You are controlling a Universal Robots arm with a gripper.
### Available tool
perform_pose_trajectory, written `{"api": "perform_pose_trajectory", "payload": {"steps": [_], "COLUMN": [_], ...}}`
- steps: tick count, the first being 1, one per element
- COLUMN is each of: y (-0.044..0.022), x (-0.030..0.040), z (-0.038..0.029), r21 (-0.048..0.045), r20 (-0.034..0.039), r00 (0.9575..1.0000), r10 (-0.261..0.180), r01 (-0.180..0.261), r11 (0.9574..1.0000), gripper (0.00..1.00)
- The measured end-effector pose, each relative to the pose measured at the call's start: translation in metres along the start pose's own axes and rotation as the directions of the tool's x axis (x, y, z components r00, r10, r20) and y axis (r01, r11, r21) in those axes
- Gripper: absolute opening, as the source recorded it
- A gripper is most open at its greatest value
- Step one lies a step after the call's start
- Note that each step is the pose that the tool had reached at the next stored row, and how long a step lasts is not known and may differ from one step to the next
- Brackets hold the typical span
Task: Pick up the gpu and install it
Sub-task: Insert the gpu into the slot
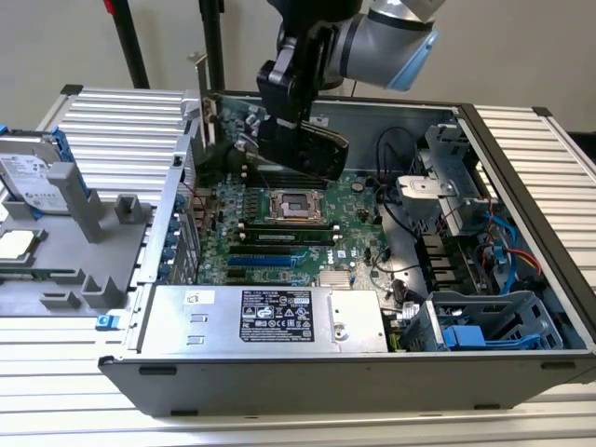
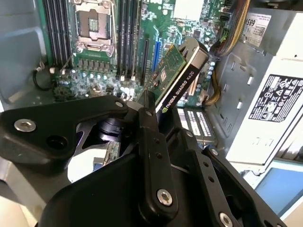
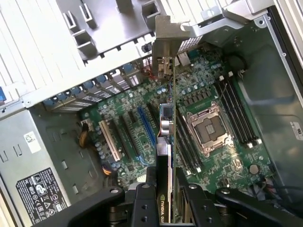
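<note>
Claw [image 3: 164, 189] pinched on gpu [image 3: 165, 124], fingers [image 3: 144, 204] on both faces; card hangs over motherboard [image 3: 132, 101] inside open case [image 1: 279, 377].

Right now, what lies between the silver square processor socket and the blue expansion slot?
Long black memory slots run side by side between them, as shown in the second wrist view.

This is looking like a robot lab or a computer workshop. A big grey metal computer case [image 1: 307, 377] is lying open on its side on a ribbed silver metal worktop [image 1: 112, 116], and its large green circuit board [image 1: 363, 200] is showing inside. A grey robot arm with a blue cap [image 1: 396, 33] is hanging over it, its jaws gripping a small flat green and black gpu card [image 1: 321, 149]. A silver hard drive [image 1: 33, 182] is sitting in a grey plastic holder [image 1: 98, 219] nearby. Black poles [image 1: 130, 42] are standing behind.
</note>
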State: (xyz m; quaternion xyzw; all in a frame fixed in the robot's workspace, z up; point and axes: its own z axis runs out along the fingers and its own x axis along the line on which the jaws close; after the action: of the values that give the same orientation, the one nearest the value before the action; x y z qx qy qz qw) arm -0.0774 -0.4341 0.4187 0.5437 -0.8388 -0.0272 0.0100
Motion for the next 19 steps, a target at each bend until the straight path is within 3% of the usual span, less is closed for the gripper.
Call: {"api": "perform_pose_trajectory", "payload": {"steps": [9, 14, 19], "y": [0.0000, 0.0000, 0.0000], "x": [0.0000, 0.0000, 0.0000], "z": [-0.0001, -0.0001, -0.0002], "r21": [-0.0015, -0.0026, -0.0038], "r20": [-0.0054, -0.0083, -0.0112], "r00": [0.9952, 0.9886, 0.9793], "r10": [-0.098, -0.150, -0.202], "r01": [0.098, 0.150, 0.202], "r11": [0.9952, 0.9886, 0.9794], "gripper": [0.00, 0.00, 0.00]}}
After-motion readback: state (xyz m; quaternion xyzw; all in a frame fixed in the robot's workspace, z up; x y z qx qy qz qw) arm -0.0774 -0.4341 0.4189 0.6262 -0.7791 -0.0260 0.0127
